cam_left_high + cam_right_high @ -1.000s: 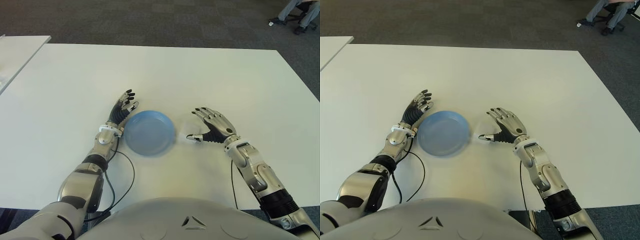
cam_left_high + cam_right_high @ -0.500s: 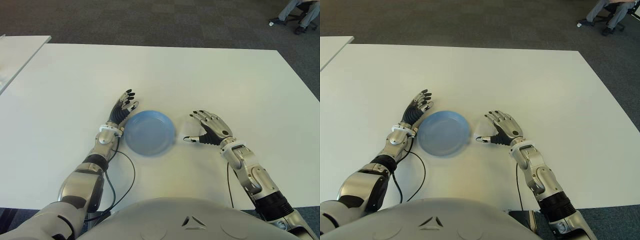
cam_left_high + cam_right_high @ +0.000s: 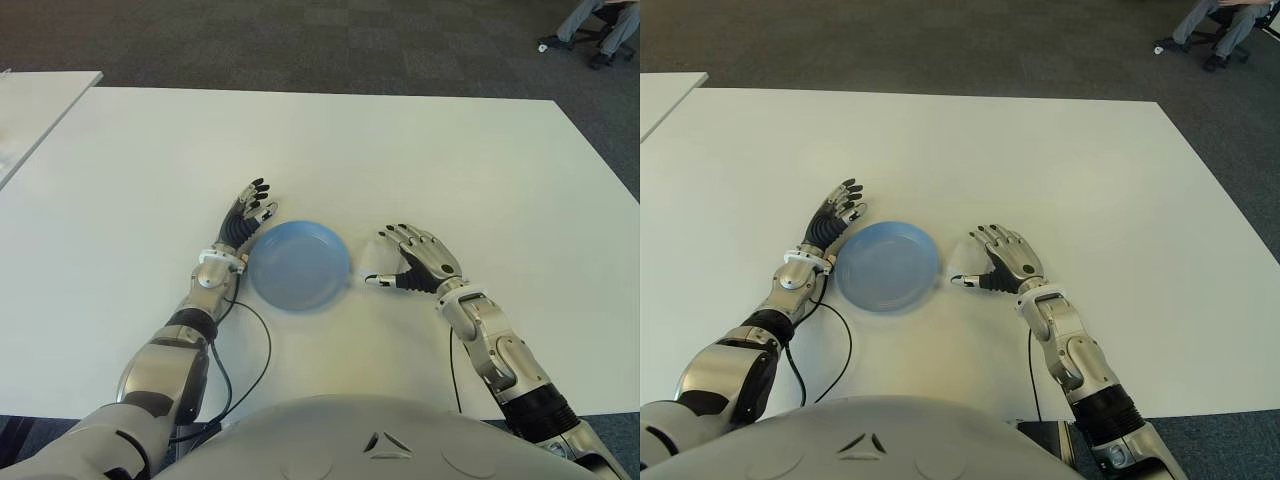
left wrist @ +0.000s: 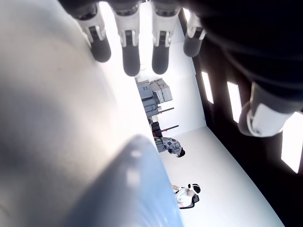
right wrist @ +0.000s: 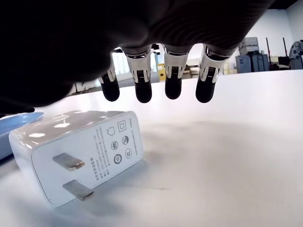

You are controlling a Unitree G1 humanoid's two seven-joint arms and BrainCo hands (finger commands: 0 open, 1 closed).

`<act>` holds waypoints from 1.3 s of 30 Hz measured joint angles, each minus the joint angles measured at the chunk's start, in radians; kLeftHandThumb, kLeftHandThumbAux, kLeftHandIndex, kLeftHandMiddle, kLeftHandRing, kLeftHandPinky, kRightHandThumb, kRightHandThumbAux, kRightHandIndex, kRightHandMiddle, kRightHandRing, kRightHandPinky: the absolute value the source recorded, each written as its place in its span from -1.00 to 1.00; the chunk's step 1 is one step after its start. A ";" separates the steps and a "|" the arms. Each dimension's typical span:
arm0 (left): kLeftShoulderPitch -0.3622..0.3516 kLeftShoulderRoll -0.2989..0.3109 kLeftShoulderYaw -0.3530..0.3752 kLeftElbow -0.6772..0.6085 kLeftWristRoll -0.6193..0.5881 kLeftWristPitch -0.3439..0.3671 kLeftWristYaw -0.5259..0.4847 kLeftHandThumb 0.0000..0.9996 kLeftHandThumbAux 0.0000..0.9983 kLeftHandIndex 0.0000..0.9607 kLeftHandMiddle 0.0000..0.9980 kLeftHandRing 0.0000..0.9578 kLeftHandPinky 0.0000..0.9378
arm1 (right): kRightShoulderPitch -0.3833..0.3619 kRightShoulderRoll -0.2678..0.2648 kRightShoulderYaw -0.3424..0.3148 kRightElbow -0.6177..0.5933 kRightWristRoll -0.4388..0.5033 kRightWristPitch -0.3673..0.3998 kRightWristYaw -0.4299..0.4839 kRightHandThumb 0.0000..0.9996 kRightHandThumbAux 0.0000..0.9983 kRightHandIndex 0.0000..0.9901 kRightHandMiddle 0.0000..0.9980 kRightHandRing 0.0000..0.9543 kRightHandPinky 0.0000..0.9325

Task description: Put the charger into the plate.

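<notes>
A white charger lies on the white table with its two flat prongs facing my right wrist camera. My right hand is just right of it, fingers spread and curved down, touching nothing; the hand is open. In the eye views the charger shows faintly between thumb and fingers. The blue plate sits empty just left of this hand, its rim near the thumb. My left hand shows at the plate's left rim, open with fingers straight.
A black cable loops on the table beside my left forearm. A second white table stands at the far left. A seated person's legs and a chair are at the top right, on dark carpet.
My right hand has come down a little beside the charger. The left hand and the plate have not moved.
</notes>
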 measured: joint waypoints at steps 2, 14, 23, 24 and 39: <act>0.000 0.000 0.000 0.000 0.000 0.000 -0.001 -1.00 0.01 -0.99 -0.71 -0.70 -0.72 | 0.000 0.001 0.001 0.005 -0.001 0.000 -0.007 -0.36 -0.65 -1.00 -1.00 -1.00 -1.00; 0.002 0.000 0.001 -0.002 0.000 0.000 -0.002 -1.00 0.00 -0.98 -0.69 -0.69 -0.71 | -0.005 0.003 0.016 0.060 -0.002 -0.001 -0.045 -0.37 -0.63 -1.00 -1.00 -1.00 -1.00; 0.004 0.000 0.001 -0.006 0.000 -0.001 -0.002 -1.00 -0.03 -0.98 -0.70 -0.68 -0.69 | -0.014 0.003 0.027 0.092 -0.002 -0.002 -0.056 -0.35 -0.62 -1.00 -1.00 -1.00 -1.00; 0.005 0.000 0.001 -0.007 0.000 -0.003 -0.002 -1.00 -0.03 -0.98 -0.70 -0.68 -0.69 | -0.016 0.003 0.028 0.095 -0.002 -0.003 -0.057 -0.35 -0.62 -1.00 -1.00 -1.00 -1.00; 0.019 0.003 -0.012 -0.027 0.004 -0.013 -0.002 -1.00 -0.11 -0.97 -0.69 -0.67 -0.68 | -0.046 0.000 0.049 0.149 -0.003 -0.014 -0.091 -0.32 -0.59 -1.00 -1.00 -1.00 -1.00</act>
